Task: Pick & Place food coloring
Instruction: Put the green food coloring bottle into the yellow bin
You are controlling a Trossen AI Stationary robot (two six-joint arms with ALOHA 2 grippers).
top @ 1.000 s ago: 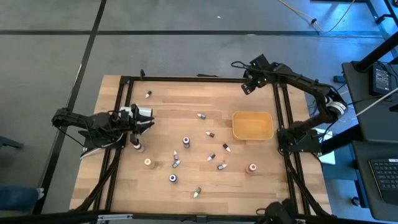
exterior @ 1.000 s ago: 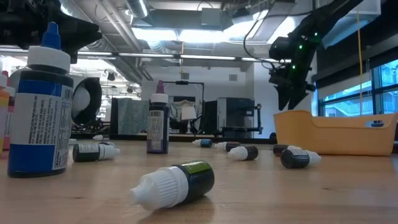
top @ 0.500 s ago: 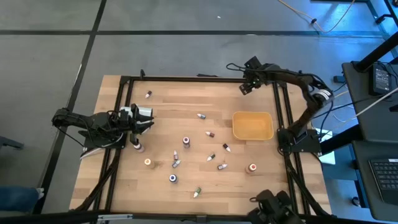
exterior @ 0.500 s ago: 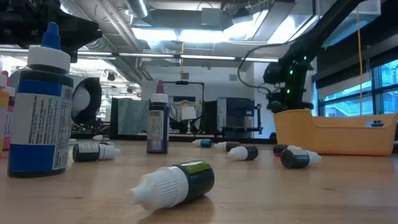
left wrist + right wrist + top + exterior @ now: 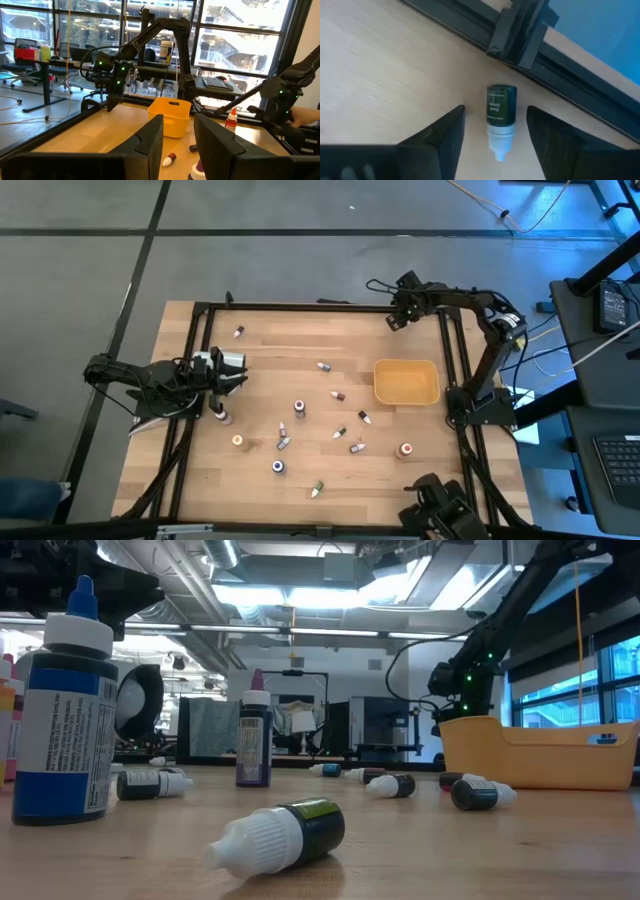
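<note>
The right gripper [image 5: 492, 135], jaws parted and empty, straddles a dark green bottle [image 5: 500, 120] lying flat at the table's far right corner against the frame rail [image 5: 560, 90] — its long axis parallel to the fingers, cap toward the wrist.

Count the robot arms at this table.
2. Left gripper near the table's left edge; right gripper at the back right corner, over a green bottle.

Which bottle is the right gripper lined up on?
The dark green bottle lying on its side by the black frame rail, alone in the table's far right corner; it sits between the open right gripper fingers, untouched.
</note>
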